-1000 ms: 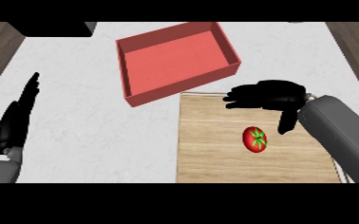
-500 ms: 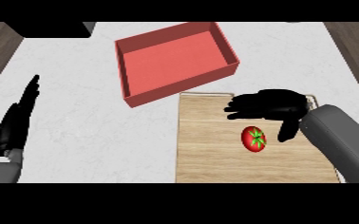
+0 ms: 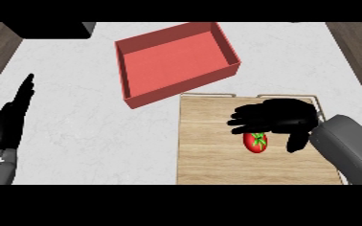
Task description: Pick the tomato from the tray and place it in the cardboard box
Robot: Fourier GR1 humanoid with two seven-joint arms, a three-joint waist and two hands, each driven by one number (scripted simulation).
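A red tomato (image 3: 256, 142) with a green stem lies on the wooden tray (image 3: 212, 148) at the lower right. My right hand (image 3: 279, 117) hovers just over it, fingers spread toward the left and thumb hanging down at the tomato's right; it covers the tomato's top edge. The fingers are not curled round the tomato. The box (image 3: 175, 62), red with low walls and nothing inside, sits up and to the left of the tray. My left hand (image 3: 16, 112) rests open at the left edge, fingers pointing up.
The white marbled counter (image 3: 84, 143) spreads between the left hand and the tray. A dark object (image 3: 50, 28) sits at the top left corner. Thin wire handles (image 3: 209, 94) run along the tray's far edge.
My right hand has moved down, from the tray's far right corner to directly over the tomato. The tomato, the box and the left hand have stayed put.
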